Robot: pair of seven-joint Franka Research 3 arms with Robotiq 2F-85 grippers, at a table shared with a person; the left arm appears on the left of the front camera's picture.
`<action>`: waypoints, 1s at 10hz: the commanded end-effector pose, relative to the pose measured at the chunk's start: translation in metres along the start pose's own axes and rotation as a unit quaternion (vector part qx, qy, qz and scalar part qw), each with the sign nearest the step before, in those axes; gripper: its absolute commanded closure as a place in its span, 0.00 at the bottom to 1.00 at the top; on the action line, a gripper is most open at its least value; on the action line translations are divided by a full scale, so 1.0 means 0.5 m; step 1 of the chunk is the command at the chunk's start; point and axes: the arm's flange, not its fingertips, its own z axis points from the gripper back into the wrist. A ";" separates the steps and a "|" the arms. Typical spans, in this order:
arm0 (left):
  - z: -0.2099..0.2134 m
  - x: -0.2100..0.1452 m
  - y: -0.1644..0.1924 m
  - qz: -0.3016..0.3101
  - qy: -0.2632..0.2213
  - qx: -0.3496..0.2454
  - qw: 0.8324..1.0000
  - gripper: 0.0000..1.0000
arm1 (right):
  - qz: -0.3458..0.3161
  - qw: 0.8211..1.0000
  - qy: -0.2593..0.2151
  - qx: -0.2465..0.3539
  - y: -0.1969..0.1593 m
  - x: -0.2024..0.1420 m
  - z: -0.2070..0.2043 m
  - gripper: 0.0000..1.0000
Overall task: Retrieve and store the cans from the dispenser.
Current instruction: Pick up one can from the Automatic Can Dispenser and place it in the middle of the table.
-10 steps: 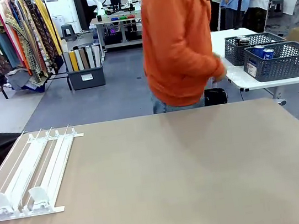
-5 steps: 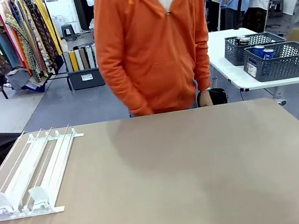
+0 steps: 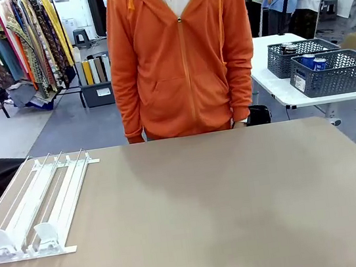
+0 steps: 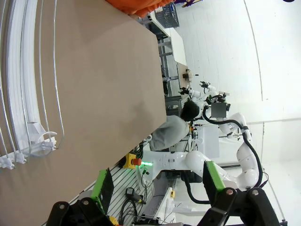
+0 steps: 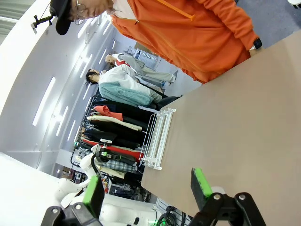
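Below, in the left wrist view, the left gripper has its green-padded fingers spread wide with nothing between them, raised above the desk. The right gripper, seen in the right wrist view, is likewise spread and empty, above the near edge of the desk. Outward from both, the dispenser lies flat at the left edge of the desk, its white end stoppers toward the near left corner and its rail lanes running toward the far edge. A person in an orange hooded jacket stands at the desk's far edge. Beyond, on a separate white table, blue cans sit inside dark grey baskets.
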 end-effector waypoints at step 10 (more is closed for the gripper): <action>-0.001 -0.001 -0.008 0.006 -0.005 -0.010 1.000 0.00 | 0.006 1.000 -0.010 0.013 0.007 0.008 -0.005 0.00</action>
